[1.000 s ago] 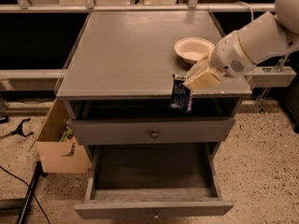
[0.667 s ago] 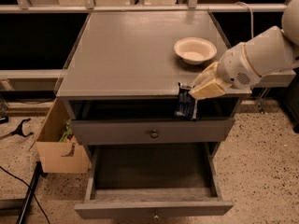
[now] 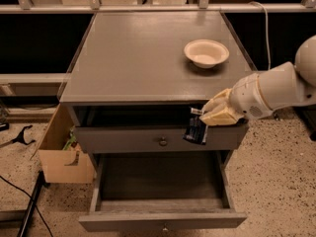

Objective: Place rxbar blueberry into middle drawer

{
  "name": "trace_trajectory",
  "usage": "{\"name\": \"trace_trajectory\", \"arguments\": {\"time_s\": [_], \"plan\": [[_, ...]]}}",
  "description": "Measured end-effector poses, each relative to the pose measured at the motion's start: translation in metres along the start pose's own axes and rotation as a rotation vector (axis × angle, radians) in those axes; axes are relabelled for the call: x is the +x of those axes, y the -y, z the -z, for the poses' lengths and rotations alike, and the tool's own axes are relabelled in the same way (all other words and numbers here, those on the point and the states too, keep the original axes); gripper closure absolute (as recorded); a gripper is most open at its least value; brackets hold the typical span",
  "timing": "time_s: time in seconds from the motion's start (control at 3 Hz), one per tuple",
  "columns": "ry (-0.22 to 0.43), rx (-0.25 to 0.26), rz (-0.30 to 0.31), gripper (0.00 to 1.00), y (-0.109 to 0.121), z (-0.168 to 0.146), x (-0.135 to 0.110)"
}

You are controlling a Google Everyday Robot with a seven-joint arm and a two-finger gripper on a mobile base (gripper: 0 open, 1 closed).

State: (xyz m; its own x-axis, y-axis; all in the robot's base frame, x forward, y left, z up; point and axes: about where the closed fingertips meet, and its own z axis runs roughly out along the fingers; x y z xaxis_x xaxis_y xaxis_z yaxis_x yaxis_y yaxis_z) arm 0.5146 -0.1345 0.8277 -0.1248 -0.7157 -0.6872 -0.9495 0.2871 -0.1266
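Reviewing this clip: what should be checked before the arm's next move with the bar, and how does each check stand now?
1. Bar held: ok. The gripper, just below the cabinet top's front right edge, is shut on the rxbar blueberry.
2. Drawer open: ok. The middle drawer is pulled out, tray exposed.
3. Bar at tray level: not ok. It hangs before the knobbed top drawer front.
4. Bar over the tray: cannot tell.
5. Bowl clearance: ok. The cream bowl sits apart from the gripper.
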Motion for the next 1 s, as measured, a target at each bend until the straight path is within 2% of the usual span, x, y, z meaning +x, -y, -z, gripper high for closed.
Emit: {"name": "trace_trajectory", "arguments": {"time_s": [0.33, 0.67, 1.0], "plan": [[0.02, -0.018, 0.002, 1.0, -0.011, -0.022, 0.017], [0.018, -0.09, 0.003, 1.0, -0.035, -0.079, 0.052], [0.018, -0.09, 0.003, 1.0, -0.035, -0.079, 0.052]]}}
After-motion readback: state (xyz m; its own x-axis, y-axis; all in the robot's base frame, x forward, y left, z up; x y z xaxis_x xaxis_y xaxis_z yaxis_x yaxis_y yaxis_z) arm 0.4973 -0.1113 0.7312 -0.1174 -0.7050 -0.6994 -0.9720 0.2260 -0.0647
